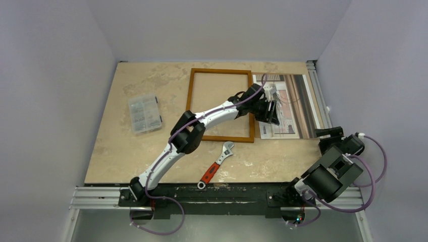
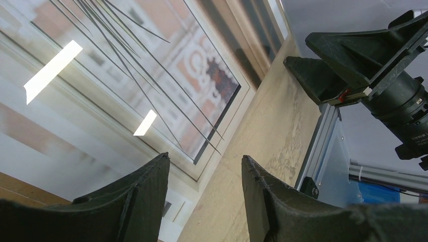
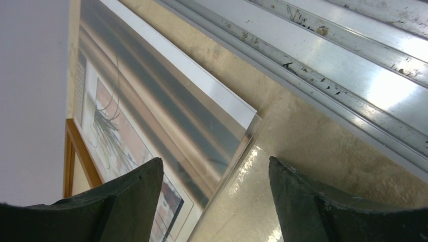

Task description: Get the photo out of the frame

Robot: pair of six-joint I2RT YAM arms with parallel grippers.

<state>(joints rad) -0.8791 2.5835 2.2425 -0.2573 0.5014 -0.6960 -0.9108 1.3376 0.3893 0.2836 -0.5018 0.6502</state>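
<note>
The frame [image 1: 190,98], with a narrow orange-brown border, lies flat at the middle back of the table with bare table showing through it. The photo [image 1: 298,101], a window scene with curtains and a spindly plant, lies flat just right of the frame. My left gripper [image 1: 270,115] is open and empty over the photo's left part. In the left wrist view the gripper [image 2: 204,164] hangs above the photo [image 2: 126,75], close to its near edge. My right gripper [image 1: 326,133] is open and empty by the photo's near right corner. In the right wrist view the gripper [image 3: 216,166] faces the photo [image 3: 151,116] and a corner of the frame [image 3: 75,148].
A red-handled wrench [image 1: 217,164] lies near the front edge. A clear parts box [image 1: 145,113] sits at the left. A metal rail [image 1: 318,88] runs along the table's right edge, also in the right wrist view [image 3: 328,60]. A glossy clear sheet edge [image 3: 247,161] sticks out beside the photo.
</note>
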